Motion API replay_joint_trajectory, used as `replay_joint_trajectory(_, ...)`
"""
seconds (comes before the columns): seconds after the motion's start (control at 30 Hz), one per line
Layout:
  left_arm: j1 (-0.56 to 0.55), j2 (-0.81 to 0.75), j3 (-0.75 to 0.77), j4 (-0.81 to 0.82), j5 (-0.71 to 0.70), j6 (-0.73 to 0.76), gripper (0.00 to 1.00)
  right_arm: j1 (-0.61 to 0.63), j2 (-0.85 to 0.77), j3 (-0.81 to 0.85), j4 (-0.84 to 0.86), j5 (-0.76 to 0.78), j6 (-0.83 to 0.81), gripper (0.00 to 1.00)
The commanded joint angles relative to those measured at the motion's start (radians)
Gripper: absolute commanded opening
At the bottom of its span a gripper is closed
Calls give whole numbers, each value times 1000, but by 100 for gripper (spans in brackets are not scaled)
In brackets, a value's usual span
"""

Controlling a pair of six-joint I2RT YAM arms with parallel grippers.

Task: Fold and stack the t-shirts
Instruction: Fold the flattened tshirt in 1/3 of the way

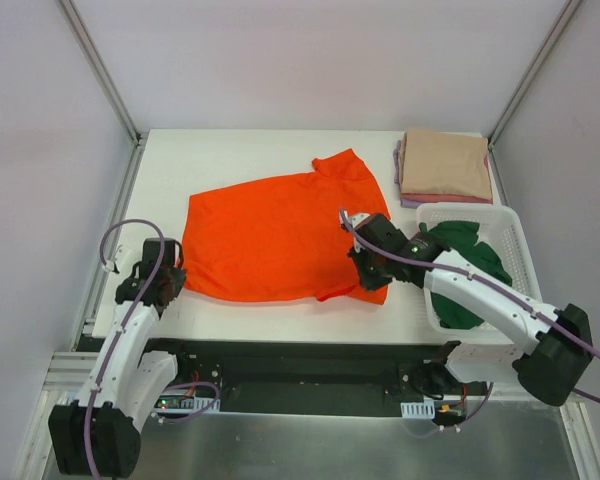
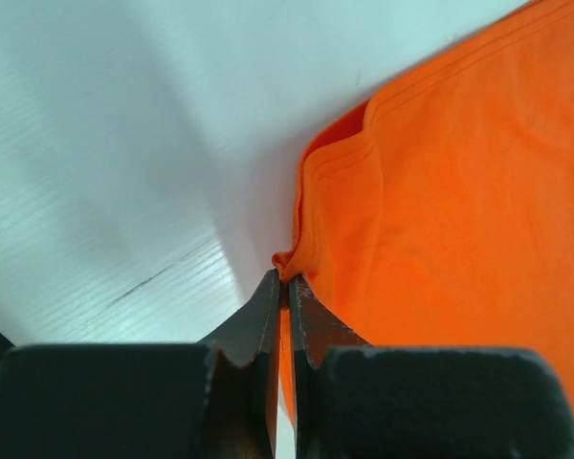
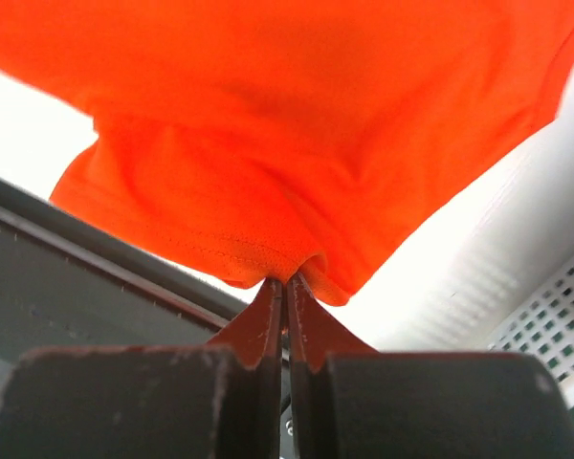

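**Two near corners of the orange t-shirt (image 1: 280, 240) pinched for folding**

Top view: the orange t-shirt lies spread flat, left of the basket (image 1: 510, 235). The folded t-shirts (image 1: 445, 165) are stacked behind the basket.

Left wrist: the left gripper (image 2: 285, 279) is clamped on the corner farthest from the basket.

Right wrist: the right gripper (image 3: 287, 282) nips the hem nearest the basket, probably so both can lift the edge together.

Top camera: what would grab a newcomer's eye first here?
The bright orange shirt spread mid-table, with the left claw shut on its near-left edge and the right claw shut on its near-right edge. Next, the white basket at right holding a green shirt, and the folded stack behind it.
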Motion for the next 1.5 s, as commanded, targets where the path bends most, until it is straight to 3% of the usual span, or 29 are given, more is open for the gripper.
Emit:
replay_joint_trajectory(0.0,11,124,87,41,-17,-31,0,-76,86,105,50,64,-51,0)
replay_joint_trajectory(0.6,11,620,416,103,-60,29,0,-269,480,439,130,101,-198,0)
replay_joint_trajectory(0.93,14,758,490,103,-83,26,0,-317,658,603,130,142,-235,2)
replay_joint_trajectory(1.17,23,838,545,101,-72,35,0,-343,811,703,208,185,-321,9)
replay_joint_trajectory(1.2,23,844,547,101,-63,40,7,-344,834,730,208,188,-322,14)
replay_joint_trajectory(1.23,23,845,553,101,-57,47,22,-350,853,747,214,191,-331,18)
replay_joint_trajectory(1.3,44,832,556,100,-44,67,60,-354,874,769,246,196,-339,38)
replay_joint_trajectory(1.33,48,818,553,101,-44,75,67,-354,876,778,239,214,-336,56)
replay_joint_trajectory(1.4,48,767,533,101,-46,101,83,-347,839,755,230,273,-277,73)
replay_joint_trajectory(1.47,48,700,489,101,-52,110,99,-347,755,628,269,287,-215,87)
